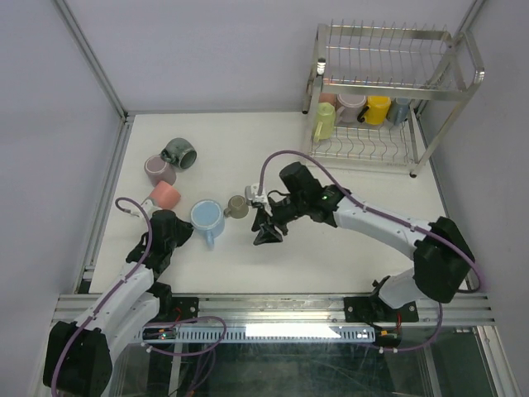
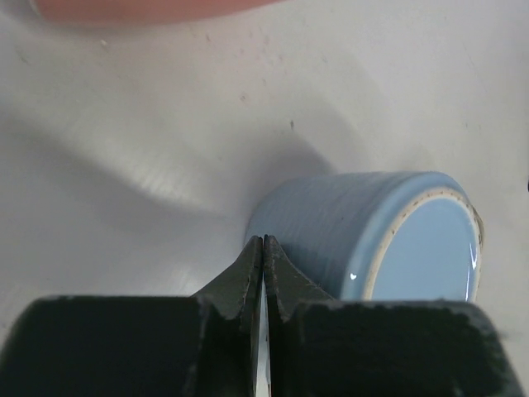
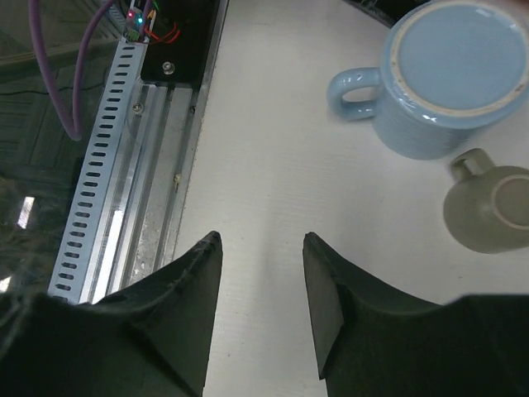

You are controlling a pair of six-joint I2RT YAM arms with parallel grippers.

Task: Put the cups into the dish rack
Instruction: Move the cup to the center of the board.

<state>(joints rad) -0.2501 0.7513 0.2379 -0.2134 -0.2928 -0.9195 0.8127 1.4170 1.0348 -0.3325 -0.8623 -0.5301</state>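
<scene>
Overhead: dish rack (image 1: 384, 33) holds five cups (image 1: 378, 107) on its lower shelf; five sit loose, well apart from it. Left wrist: left gripper (image 2: 263, 241) pinched shut, empty, just beside the blue mug (image 2: 364, 236); I risk shoving it. Right wrist: right gripper (image 3: 262, 240) parted, empty, taupe cup (image 3: 489, 211) off-centre.

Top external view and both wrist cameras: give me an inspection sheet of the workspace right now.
Surface: white table, no spills seen.
Job's things: dish rack far right, cups on its lower shelf, a yellow mug among them. Five loose on the table: dark grey-green mug on its side, mauve cup, salmon pink cup, light blue mug upside down, taupe cup.
Clutter: nothing seen.
Grippers: left gripper shut, empty, next to the light blue mug; right gripper open, empty, near the taupe cup.
Cables: purple cable loops above the right arm; another by the left arm.
Surroundings: grey walls, aluminium frame.
</scene>
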